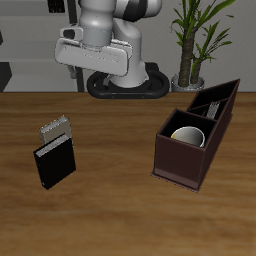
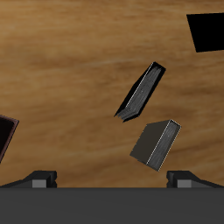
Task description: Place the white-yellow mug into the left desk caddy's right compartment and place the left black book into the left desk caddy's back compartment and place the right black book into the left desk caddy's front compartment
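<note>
The white-yellow mug [image 1: 188,135] sits inside the large square section, the right compartment, of the left desk caddy [image 1: 182,162], a dark brown box. A thin dark slab [image 1: 212,105] leans in a narrow section farther back; I cannot tell if it is the left black book. The right black book [image 1: 55,163] [image 2: 140,92] stands upright on the table, far from the caddy. My gripper [image 2: 112,179] hangs high near the robot's base [image 1: 95,62], open, with nothing between its fingers [image 2: 44,179]. A corner of the caddy [image 2: 5,136] shows in the wrist view.
A grey speckled notebook [image 1: 55,129] [image 2: 156,143] stands just behind the black book. A potted plant [image 1: 195,45] stands at the table's back beyond the caddy. A black patch [image 2: 208,33] shows at the wrist view's edge.
</note>
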Motion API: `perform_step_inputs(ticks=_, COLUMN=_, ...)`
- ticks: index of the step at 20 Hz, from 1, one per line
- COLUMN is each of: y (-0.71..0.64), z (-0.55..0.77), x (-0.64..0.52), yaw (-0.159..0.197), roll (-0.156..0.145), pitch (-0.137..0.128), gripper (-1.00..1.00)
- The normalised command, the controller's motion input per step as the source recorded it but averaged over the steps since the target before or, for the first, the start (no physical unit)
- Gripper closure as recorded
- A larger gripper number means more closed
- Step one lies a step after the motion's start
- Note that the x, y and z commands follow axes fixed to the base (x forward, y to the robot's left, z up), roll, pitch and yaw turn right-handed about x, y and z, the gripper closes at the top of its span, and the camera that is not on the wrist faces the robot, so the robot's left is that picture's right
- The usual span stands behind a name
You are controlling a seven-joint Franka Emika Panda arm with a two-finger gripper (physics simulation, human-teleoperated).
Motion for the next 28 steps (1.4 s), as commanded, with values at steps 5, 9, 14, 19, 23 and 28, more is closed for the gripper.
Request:
perform_step_inputs(ticks=5, y=-0.35, z=0.16, x=0.11, yaw=0.002, roll=-0.019, pitch=-0.01, gripper=-1.0)
perform_step_inputs(ticks=9, y=-0.39, z=0.03, x=0.27, yaw=0.036, roll=-0.034, pitch=-0.003, gripper=-1.0)
perform_step_inputs(ticks=14, y=-0.29, z=-0.02, x=0.33, yaw=0.004, roll=0.004, pitch=0.029, gripper=-1.0)
perform_step_inputs(ticks=19, y=-0.07, z=-0.07, x=0.4, yaw=0.08, roll=0.085, pitch=0.027, gripper=-1.0)
perform_step_inputs(ticks=23, y=-0.15, z=-0.09, x=0.3, yaw=-0.012, roll=0.136, pitch=0.045, gripper=-1.0)
perform_step_inputs(ticks=28, y=-0.56, z=-0.15, x=0.4, yaw=-0.064, roll=-0.043, pitch=0.01, gripper=-1.0)
